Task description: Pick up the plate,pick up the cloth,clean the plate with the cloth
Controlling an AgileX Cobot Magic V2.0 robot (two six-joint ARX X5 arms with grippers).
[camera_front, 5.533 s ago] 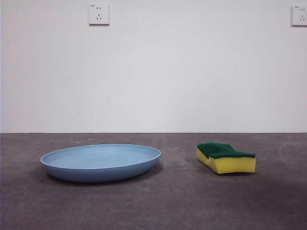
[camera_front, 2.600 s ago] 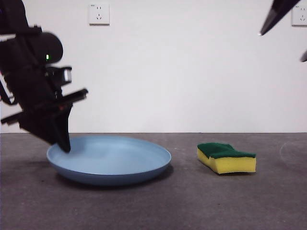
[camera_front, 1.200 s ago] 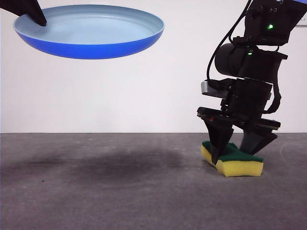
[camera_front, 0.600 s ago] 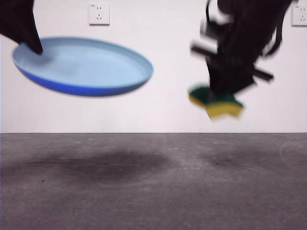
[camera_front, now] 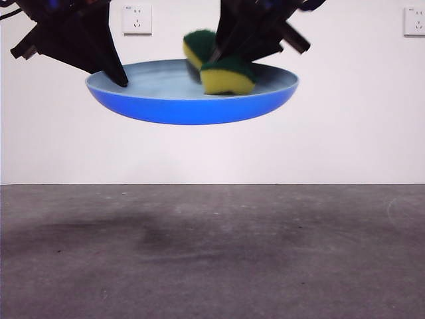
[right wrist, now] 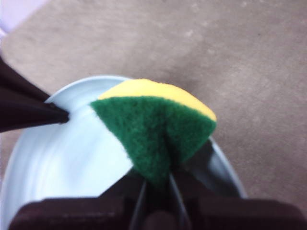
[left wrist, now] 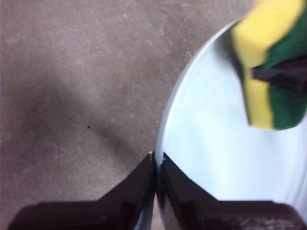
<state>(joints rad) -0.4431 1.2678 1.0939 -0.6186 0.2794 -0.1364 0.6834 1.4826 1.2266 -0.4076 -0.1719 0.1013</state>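
High above the table [camera_front: 212,266], the left gripper [left wrist: 157,160] pinches the rim of the plate [camera_front: 192,106], holding it level in the air below a wall socket [camera_front: 137,19]. The right gripper [right wrist: 156,184], jaws clamped on the sponge [camera_front: 226,74], presses its yellow foam down inside the plate.

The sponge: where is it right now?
In the front view, the sponge is in the air, gripped by the right hand over the plate that the left hand holds.

Matte black left end effector [left wrist: 156,165], tapered wedge-shaped jaws, angular housings
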